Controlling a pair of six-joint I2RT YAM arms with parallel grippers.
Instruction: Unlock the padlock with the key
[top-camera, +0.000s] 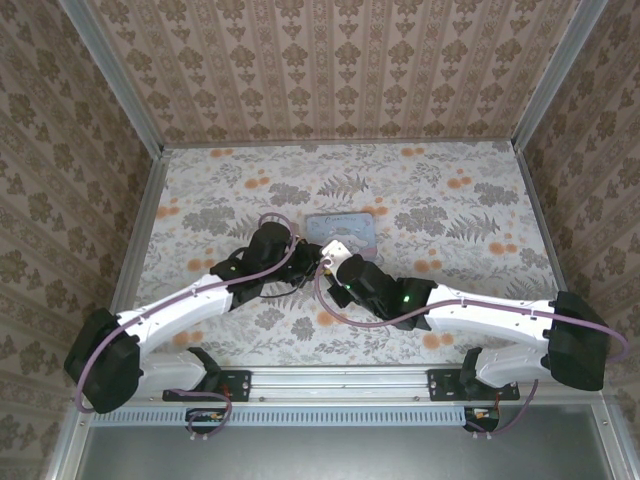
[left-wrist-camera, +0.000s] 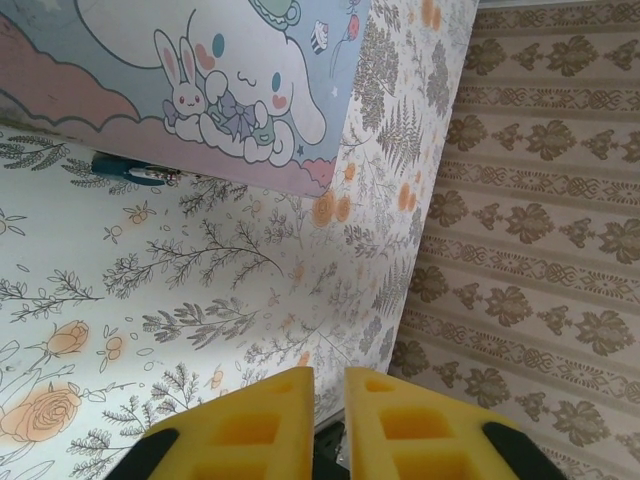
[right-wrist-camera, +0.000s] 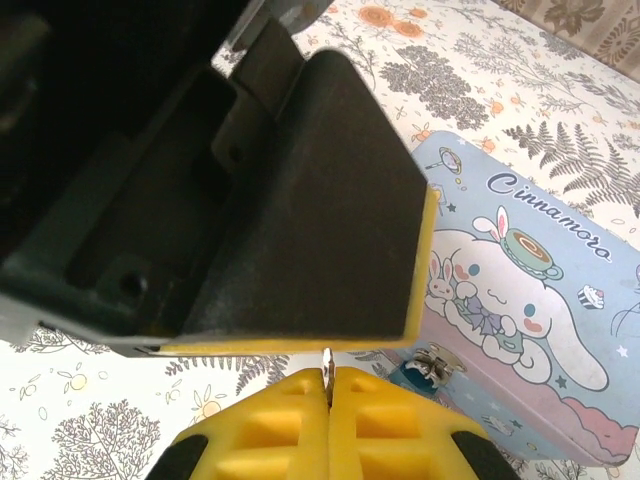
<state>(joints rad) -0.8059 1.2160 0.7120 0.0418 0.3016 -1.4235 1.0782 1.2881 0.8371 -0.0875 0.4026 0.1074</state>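
The pale blue cartoon tin (right-wrist-camera: 520, 270) lies on the floral table, and the padlock (right-wrist-camera: 412, 374), a tiny teal body with a metal shackle, hangs at its near side. The padlock (left-wrist-camera: 125, 170) also peeks out under the tin's (left-wrist-camera: 150, 70) edge in the left wrist view. My right gripper (right-wrist-camera: 328, 378) is shut on the key (right-wrist-camera: 327, 360), whose thin metal blade sticks up between the yellow pads. My left gripper's black finger (right-wrist-camera: 300, 200) stands just above the key's tip. The left gripper (left-wrist-camera: 328, 375) has a narrow gap between its pads, with nothing in it.
Both arms meet mid-table beside the tin (top-camera: 345, 230), the left gripper (top-camera: 300, 250) close to the right gripper (top-camera: 326, 258). Patterned walls (left-wrist-camera: 540, 200) enclose the table on three sides. Free floral tabletop (top-camera: 450, 190) lies right and left of the tin.
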